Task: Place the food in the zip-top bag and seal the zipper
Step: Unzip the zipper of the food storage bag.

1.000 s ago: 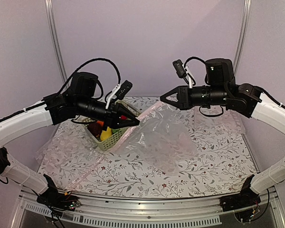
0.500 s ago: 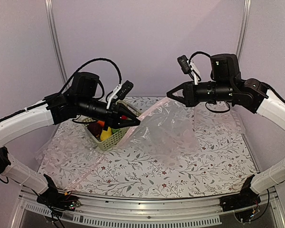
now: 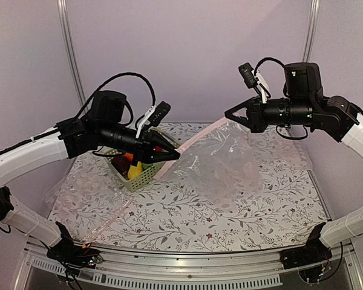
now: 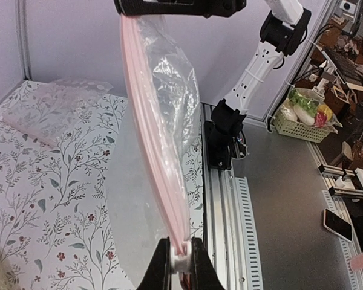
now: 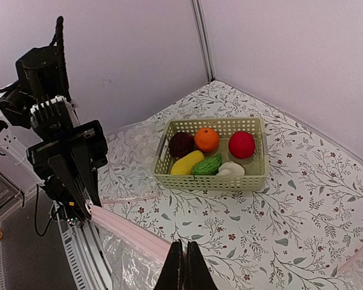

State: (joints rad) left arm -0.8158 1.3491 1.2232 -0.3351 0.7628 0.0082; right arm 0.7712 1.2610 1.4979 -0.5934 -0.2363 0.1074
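- You have the counter (image 3: pixel 187 226), under a leaf-and-flower print, filling the lower half of the top view.
- Your zip-top bag (image 3: pixel 221 172) hangs in the middle of that view. Its mouth edge is lifted and stretched on a slant between the two tools. Its lower edge seems to hang free above the counter, though the clear film makes that hard to judge.
- The light green lattice basket (image 3: pixel 144 175) stands on the counter at centre left, just below the left tool and beside the bag's lower end.
- Your left tool (image 3: pixel 173 155), at centre left of the top view, is clenched on the lower end of the zipper (image 4: pixel 154 151). In the left wrist view its fingers (image 4: pixel 162 269) pinch from both sides at the bottom edge.
- Your right tool (image 3: pixel 231 115), right of centre and higher, is clenched tight on the zipper's upper end. In the right wrist view the pink strip runs in from the left to where the fingers meet at bottom centre.
- The zipper is a taut pale pink line from one tool to the other.
- The food (image 5: pixel 193 160) all lies in the basket, in the middle of the right wrist view:
  - Back row: dark maroon piece (image 5: pixel 181 144), orange piece (image 5: pixel 206 139), red ball (image 5: pixel 241 144).
  - Front row: yellow piece (image 5: pixel 184 164), green piece (image 5: pixel 207 164), white piece (image 5: pixel 230 170).
- The small white slider (image 4: pixel 181 261) sits between the left tool's fingers.
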